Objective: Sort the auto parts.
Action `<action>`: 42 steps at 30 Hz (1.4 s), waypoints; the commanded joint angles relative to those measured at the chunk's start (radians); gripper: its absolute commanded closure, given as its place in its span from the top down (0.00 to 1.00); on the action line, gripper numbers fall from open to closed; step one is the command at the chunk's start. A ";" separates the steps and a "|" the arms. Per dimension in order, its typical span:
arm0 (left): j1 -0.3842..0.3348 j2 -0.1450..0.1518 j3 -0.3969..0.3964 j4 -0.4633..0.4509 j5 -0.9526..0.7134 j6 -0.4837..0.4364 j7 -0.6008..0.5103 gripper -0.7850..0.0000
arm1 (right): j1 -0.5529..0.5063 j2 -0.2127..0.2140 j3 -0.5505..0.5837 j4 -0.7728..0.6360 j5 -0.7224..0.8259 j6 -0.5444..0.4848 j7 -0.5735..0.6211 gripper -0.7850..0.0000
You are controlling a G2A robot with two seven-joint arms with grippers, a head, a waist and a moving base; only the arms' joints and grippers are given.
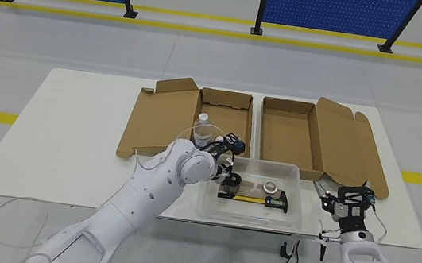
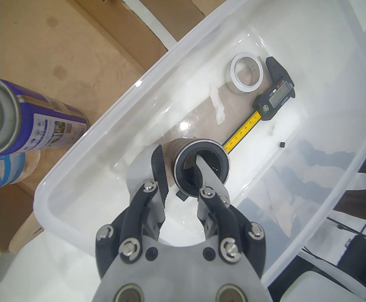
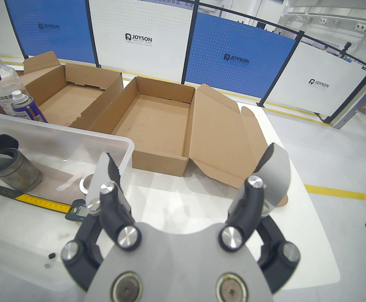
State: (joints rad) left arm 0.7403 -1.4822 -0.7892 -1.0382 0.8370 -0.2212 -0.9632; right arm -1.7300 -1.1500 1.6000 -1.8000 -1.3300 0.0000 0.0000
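Looking down at the white table [image 1: 74,137], I see two open cardboard boxes lying beyond the grippers. The left box [image 1: 227,101] is just past the left gripper [image 2: 177,153], and the right box [image 3: 154,120] is ahead of the right gripper [image 3: 189,151]. Between the grippers sits the clear bin [image 2: 114,94]. The left gripper is dipped into its left end. The right one hangs outside the other end, jaws spread wide and holding nothing.

A blue spray can [image 2: 43,125] stands in the left box, close beside the left gripper. That gripper has one finger down the bore of the upright steel sleeve [image 2: 211,143] and the other outside its wall; they are closing but not yet pinched on that wall.

Beyond the sleeve lies a digital caliper [image 2: 274,91], its yellow scale running up to the sleeve. A metal ring [image 2: 234,81] rests by its head, and a tiny black screw [image 2: 282,145] lies loose nearby.
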 commanded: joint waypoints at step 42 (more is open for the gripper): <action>0.323 0.116 -0.283 -0.638 0.027 -0.049 -0.041 0.00 | 0.000 0.000 0.000 0.000 0.000 0.000 0.000 1.00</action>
State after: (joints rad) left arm 1.0577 -1.3686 -1.0697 -1.6687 0.8595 -0.2705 -1.0049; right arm -1.7300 -1.1500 1.6000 -1.8000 -1.3300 0.0000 0.0000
